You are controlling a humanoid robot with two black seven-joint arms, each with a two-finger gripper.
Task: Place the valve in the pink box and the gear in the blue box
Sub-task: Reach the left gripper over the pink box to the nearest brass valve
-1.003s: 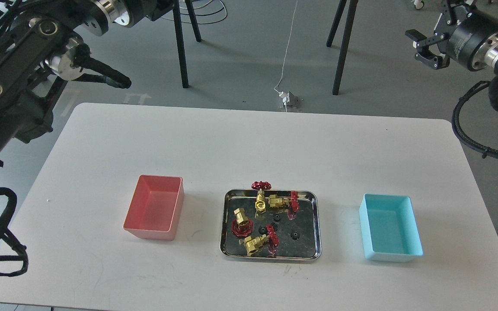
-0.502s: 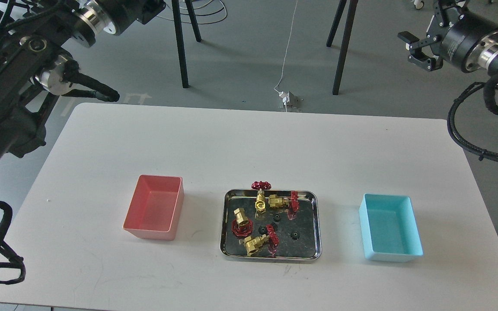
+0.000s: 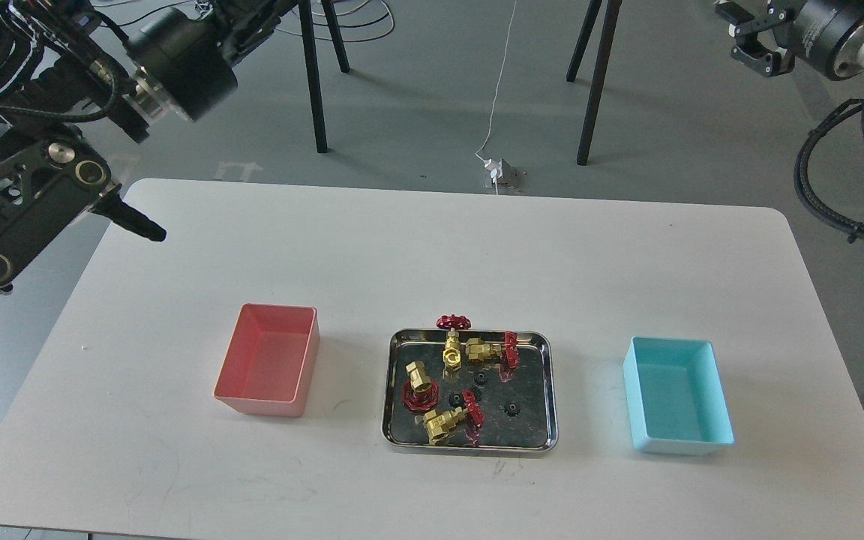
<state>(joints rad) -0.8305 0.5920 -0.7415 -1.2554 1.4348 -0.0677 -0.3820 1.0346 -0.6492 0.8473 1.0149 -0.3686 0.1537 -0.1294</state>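
Head view: four brass valves [image 3: 450, 351] and black gears [image 3: 511, 408] lie in the steel tray [image 3: 544, 439], between the pink box [image 3: 267, 405] and the blue box [image 3: 676, 444]. Right gripper [image 3: 753, 46], raised top right, jaw state indeterminable; left gripper, top left, partly out of frame.

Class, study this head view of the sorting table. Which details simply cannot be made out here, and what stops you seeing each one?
- Left gripper: head view; the arm's far end runs past the top edge, so its state is not visible.
- Right gripper: small, dark, partly cut by the top edge; open or shut unclear.
- Gears in the steel tray: too small to count reliably; valves may cover more.
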